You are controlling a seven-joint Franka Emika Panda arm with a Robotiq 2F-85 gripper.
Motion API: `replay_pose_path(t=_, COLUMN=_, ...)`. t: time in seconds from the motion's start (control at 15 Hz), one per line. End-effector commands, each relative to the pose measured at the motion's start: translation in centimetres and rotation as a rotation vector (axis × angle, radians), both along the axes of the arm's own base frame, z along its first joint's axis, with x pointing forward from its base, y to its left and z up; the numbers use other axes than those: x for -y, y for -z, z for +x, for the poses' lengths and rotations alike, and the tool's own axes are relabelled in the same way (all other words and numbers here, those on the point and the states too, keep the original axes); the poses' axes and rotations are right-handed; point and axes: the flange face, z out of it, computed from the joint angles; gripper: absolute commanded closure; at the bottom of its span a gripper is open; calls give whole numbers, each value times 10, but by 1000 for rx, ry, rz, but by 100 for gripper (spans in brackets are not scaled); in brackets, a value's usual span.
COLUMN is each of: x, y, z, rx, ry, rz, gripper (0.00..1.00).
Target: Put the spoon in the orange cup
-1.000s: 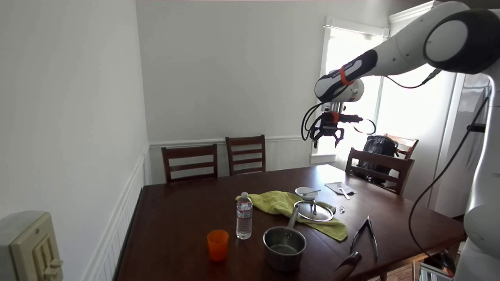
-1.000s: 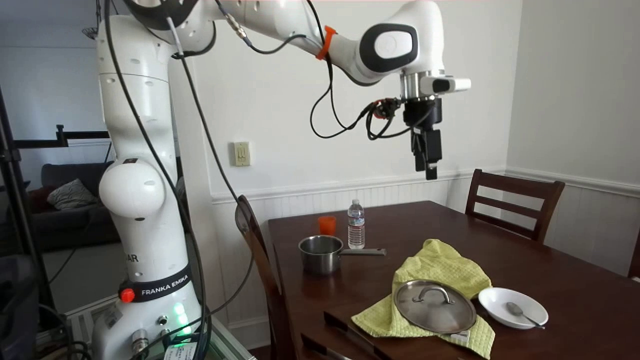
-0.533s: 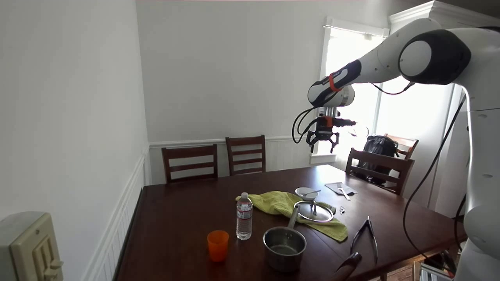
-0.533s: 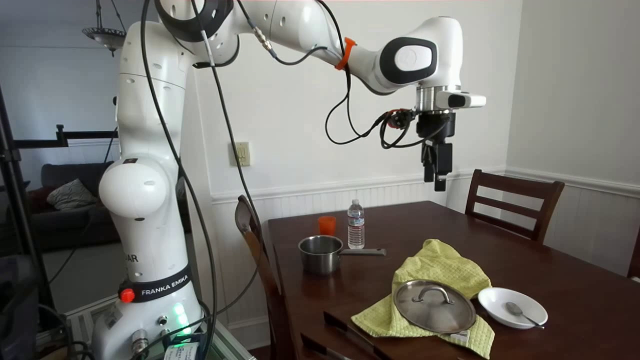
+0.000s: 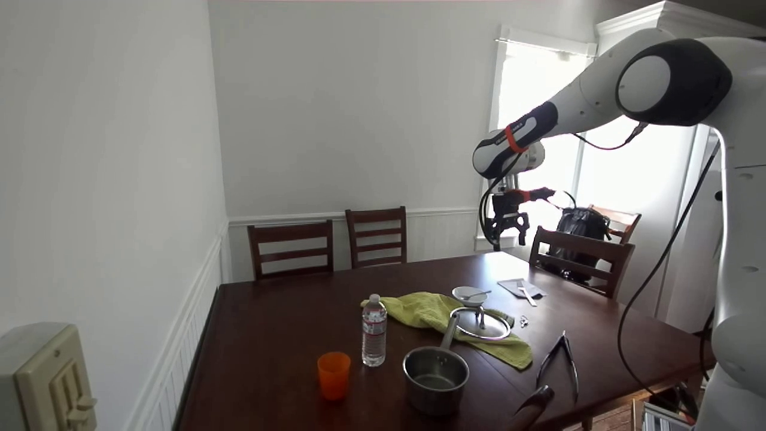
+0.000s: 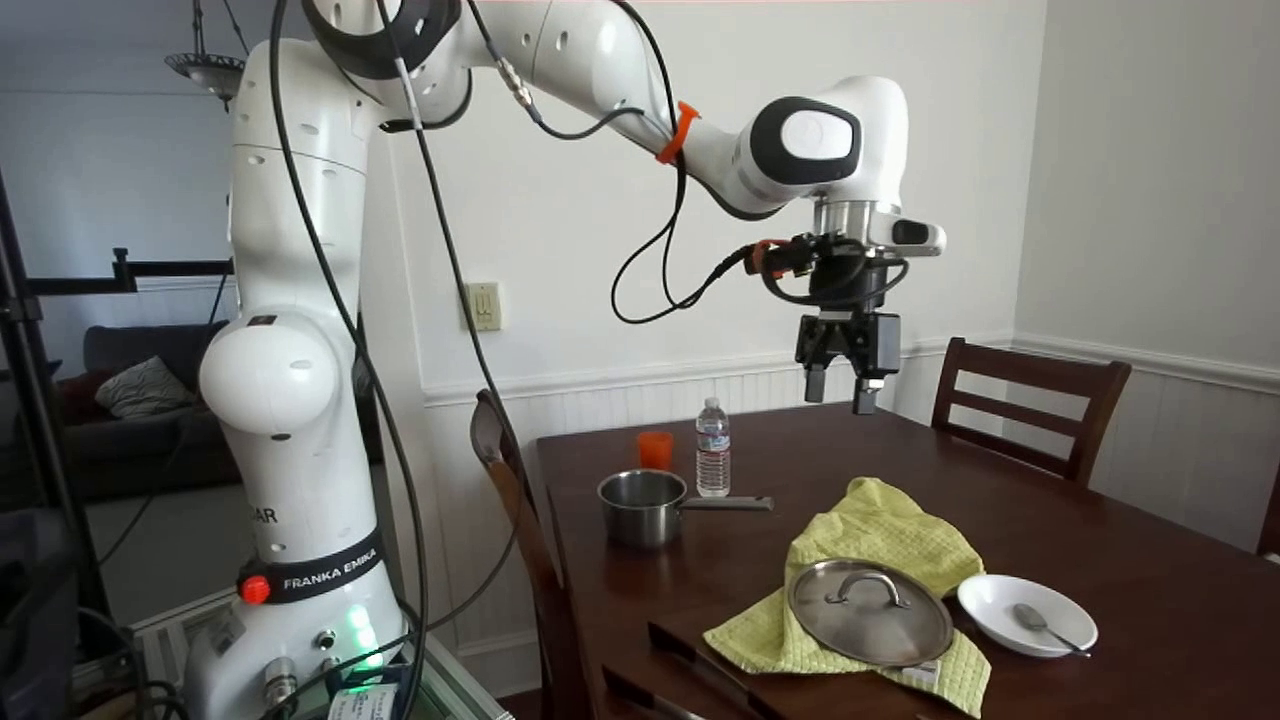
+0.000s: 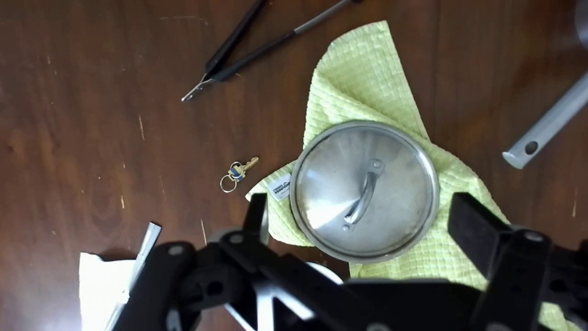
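My claw [image 6: 840,391] points straight down and hangs well above the table [image 5: 269,329]. Its two fingers [image 7: 473,225] stand wide apart. Directly above it sits my wrist [image 6: 880,140], with the flange [image 6: 840,216] level. My arm [image 6: 590,60] rises upright from its base [image 6: 300,640], bends at the elbow [image 5: 676,84] in the upper part of both exterior views, and slopes down to the wrist.

In the wrist view, a metal lid [image 7: 330,165] shows between the fingers. It lies on a yellow-green towel [image 7: 363,64], handle up. A key [image 7: 236,171] with a ring lies just beside the towel. Tongs [image 7: 233,39], spread in a V, lie near the towel. A white bowl [image 6: 985,600] stands just beside the lid; in the wrist view my claw covers most of it. The spoon [image 6: 1030,617] rests in this bowl, its handle crossing the rim. A napkin [image 5: 510,288] bearing a pale utensil [image 5: 528,297] lies near the bowl.

Farther out stands a steel pot [image 6: 642,520], with a clear bottle [image 6: 713,465] near it. The orange cup [image 5: 333,378] stands upright just beside the bottle and well apart from the spoon. Beyond the table, in an exterior view, are wooden chairs [image 5: 290,233] and a black backpack [image 5: 583,227]. A bright window [image 5: 538,78] shows behind my arm in the same view.
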Motion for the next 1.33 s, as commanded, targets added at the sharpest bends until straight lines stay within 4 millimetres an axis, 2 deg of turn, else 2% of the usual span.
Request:
replay_pose_path(t=0.0, x=54, y=-13, z=8, rx=-66, ry=-183, rz=35, gripper=0)
replay_pose_path(t=0.2, x=85, y=-18, z=15, rx=-88, ry=-336, rz=56, gripper=0)
replay_pose_path(t=0.53, x=119, y=-34, z=32, rx=-133, ry=-587, rz=74, gripper=0)
replay_pose_path(t=0.6, x=101, y=-27, z=25, rx=-92, ry=-502, rz=65, gripper=0)
replay_pose_path(t=0.73, x=111, y=-31, z=30, rx=-102, ry=-552, rz=67, gripper=0)
replay_pose_path(t=0.93, x=115, y=-31, z=33, rx=-105, ry=-570, rz=65, gripper=0)
replay_pose_path(t=1.07, x=119, y=-30, z=38, rx=-60, ry=-615, rz=-24, gripper=0)
replay_pose_path(t=1.27, x=144, y=-18, z=53, rx=-39, ry=-660, rz=-79, gripper=0)
